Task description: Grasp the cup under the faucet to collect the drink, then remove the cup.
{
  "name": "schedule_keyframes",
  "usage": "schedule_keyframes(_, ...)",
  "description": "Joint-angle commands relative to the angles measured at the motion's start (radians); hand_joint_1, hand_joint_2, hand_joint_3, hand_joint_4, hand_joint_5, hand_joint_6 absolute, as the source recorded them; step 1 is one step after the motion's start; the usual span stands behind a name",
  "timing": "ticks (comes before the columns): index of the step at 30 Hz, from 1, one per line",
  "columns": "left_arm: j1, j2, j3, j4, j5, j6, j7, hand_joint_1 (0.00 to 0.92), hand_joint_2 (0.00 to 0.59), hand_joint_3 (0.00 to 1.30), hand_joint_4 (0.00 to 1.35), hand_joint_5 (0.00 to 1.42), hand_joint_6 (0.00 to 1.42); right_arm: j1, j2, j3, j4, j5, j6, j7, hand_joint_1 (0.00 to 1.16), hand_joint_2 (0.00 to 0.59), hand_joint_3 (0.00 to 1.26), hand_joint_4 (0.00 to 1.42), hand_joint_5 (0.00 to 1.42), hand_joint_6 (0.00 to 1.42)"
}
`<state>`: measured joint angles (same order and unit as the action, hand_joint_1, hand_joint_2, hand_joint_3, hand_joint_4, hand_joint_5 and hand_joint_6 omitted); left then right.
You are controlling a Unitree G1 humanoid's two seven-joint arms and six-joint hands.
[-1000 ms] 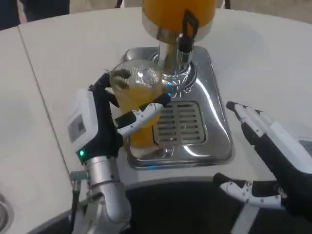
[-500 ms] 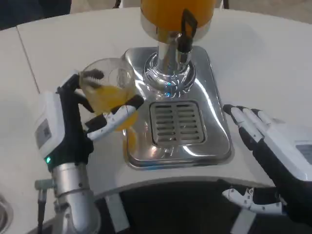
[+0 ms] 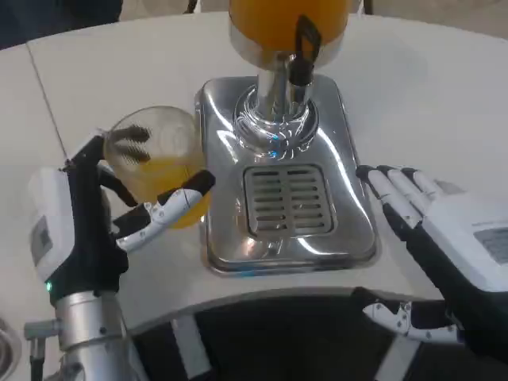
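A clear plastic cup [image 3: 159, 163] with orange drink in it is gripped by my left hand [image 3: 103, 218], left of the dispenser's steel base and off the drip grate [image 3: 287, 200]. Fingers wrap its far rim and its near side. The black faucet lever [image 3: 303, 49] hangs under the orange juice tank [image 3: 286, 20] at the top centre. Nothing stands on the grate. My right hand [image 3: 444, 254] is held above the table right of the base, fingers spread, holding nothing.
The shiny steel dispenser base [image 3: 349, 198] takes up the middle of the white table [image 3: 429, 95]. A seam in the tabletop [image 3: 48, 103] runs along the left. The table's near edge curves just below the base.
My left hand has carried the cup from under the faucet to the left, off the grate and past the base's edge. My right hand has turned slightly in place.
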<state>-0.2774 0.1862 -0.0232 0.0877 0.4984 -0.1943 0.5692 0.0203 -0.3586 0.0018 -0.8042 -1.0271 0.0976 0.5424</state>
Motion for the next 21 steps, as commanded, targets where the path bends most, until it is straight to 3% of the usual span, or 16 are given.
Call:
schedule_keyframes(1, 0.081, 0.0, -0.012, -0.134, -0.008, -0.063, -0.046, 0.618, 0.0, 1.17, 1.04, 1.42, 1.42, 0.019, -0.029, -0.015, 0.004, -0.028, -0.037, -0.044, 0.61, 0.344, 0.0, 0.0, 0.0, 0.02)
schedule_keyframes(8, 0.177, -0.02, -0.042, -0.255, 0.014, -0.086, -0.083, 0.618, 0.0, 1.17, 1.04, 1.42, 1.42, 0.037, -0.042, -0.013, 0.025, -0.035, -0.081, -0.091, 0.61, 0.344, 0.0, 0.0, 0.0, 0.02)
schedule_keyframes(13, 0.251, -0.005, -0.072, -0.334, 0.053, -0.155, -0.107, 0.618, 0.0, 1.17, 1.03, 1.42, 1.42, 0.081, -0.055, -0.038, 0.012, -0.007, -0.125, -0.134, 0.61, 0.344, 0.0, 0.0, 0.0, 0.0)
schedule_keyframes(16, 0.304, 0.007, -0.082, -0.368, 0.077, -0.201, -0.118, 0.618, 0.0, 1.17, 1.03, 1.42, 1.42, 0.134, -0.043, -0.043, -0.001, -0.001, -0.161, -0.189, 0.5, 0.371, 0.0, 0.0, 0.0, 0.0)
schedule_keyframes(21, 0.381, 0.006, -0.095, -0.41, 0.098, -0.245, -0.139, 0.618, 0.0, 1.17, 1.03, 1.42, 1.42, 0.212, -0.025, -0.039, -0.021, 0.0, -0.222, -0.272, 0.47, 0.383, 0.0, 0.0, 0.0, 0.0)
